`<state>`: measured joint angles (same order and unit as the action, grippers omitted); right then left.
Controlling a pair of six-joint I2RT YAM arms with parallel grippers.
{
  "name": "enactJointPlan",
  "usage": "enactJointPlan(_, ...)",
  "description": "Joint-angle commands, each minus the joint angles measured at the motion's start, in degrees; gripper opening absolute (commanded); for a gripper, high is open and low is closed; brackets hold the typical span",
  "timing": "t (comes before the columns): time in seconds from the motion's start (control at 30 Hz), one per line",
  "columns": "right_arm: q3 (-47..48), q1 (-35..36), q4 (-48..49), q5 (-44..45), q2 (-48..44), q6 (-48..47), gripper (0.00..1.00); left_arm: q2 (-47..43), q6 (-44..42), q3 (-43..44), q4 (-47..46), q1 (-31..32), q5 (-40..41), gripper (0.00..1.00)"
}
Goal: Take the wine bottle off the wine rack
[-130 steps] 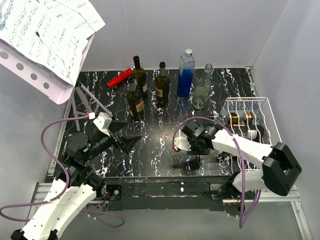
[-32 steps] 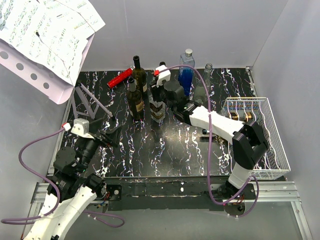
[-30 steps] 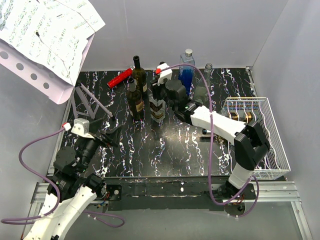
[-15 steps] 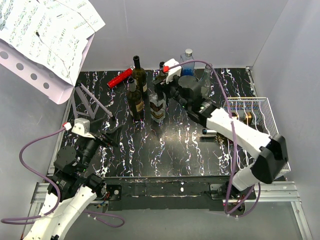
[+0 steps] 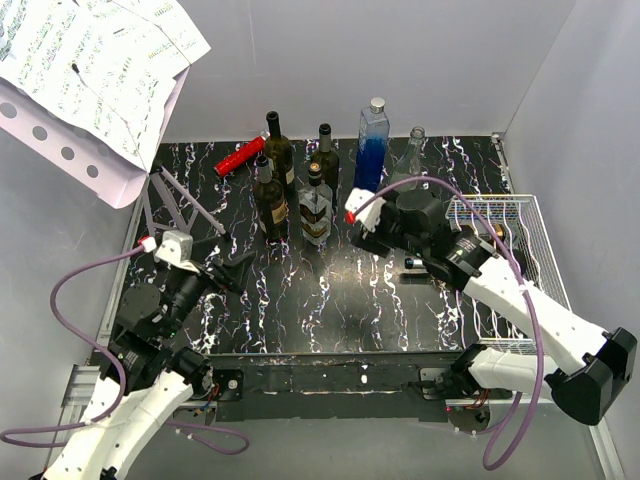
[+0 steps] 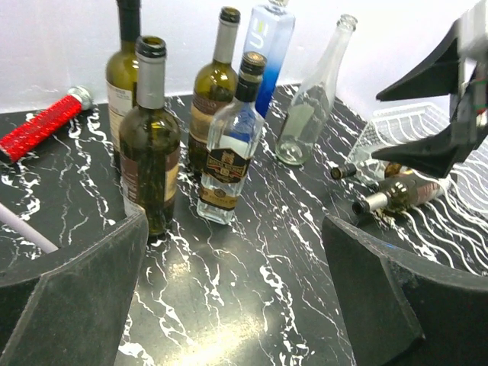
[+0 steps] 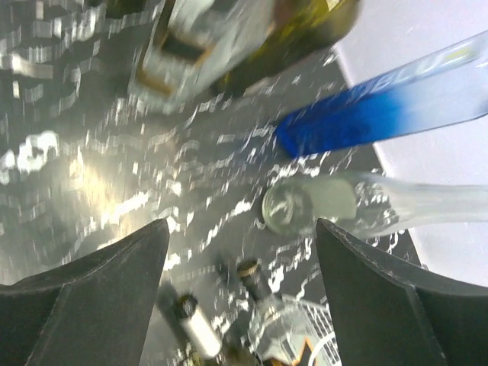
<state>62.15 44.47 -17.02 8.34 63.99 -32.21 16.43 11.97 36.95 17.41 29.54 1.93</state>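
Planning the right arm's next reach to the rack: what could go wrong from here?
1. The open right hand hovers close to the clear empty bottle and the blue bottle; a swing toward the wine rack could topple them.
2. The silver-capped bottle and the dark-necked bottle lie side by side in the rack, necks poking out; pulling one might drag the other.

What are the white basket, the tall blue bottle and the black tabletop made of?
The wine rack looks like white-coated metal wire: thin parallel bars. The blue bottle seems tinted glass, possibly plastic: light passes through. The tabletop is glossy black with white veins, marble or an imitation.
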Motion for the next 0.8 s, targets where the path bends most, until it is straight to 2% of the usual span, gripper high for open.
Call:
enactJointPlan(0.0,-2.99,-1.40,-13.29,-2.53,-1.14,-14.97,0.85,3.52,-0.72,0.14,-0.45,0.26,-5.36,0.98)
enactJointPlan(0.13,-5.37,-2.89,-20.58,-0.88,1.04,-21.14,0.84,4.93,-0.54,0.76,0.26,0.26,-5.54,0.98)
enactJointPlan(0.33,-3.53,-7.11,-26.84,-0.16,7.90,-22.72,0.77,4.76,-0.45,0.49,0.08,0.26,-5.45,0.98)
enactJointPlan(0.47,-4.14,-9.48,-27.28,0.27,10.45,-24.13,0.76,4.84,-0.54,0.49,0.08,0.26,-5.54,0.98)
enactJointPlan(0.6,-5.90,-11.85,-25.97,4.57,13.44,-25.71,0.75,4.84,-0.63,0.41,0.08,0.26,-5.45,0.98)
enactJointPlan(0.77,-6.78,-13.79,-25.61,3.01,15.02,-26.15,0.74,4.93,-0.63,0.49,0.17,0.26,-5.36,0.98)
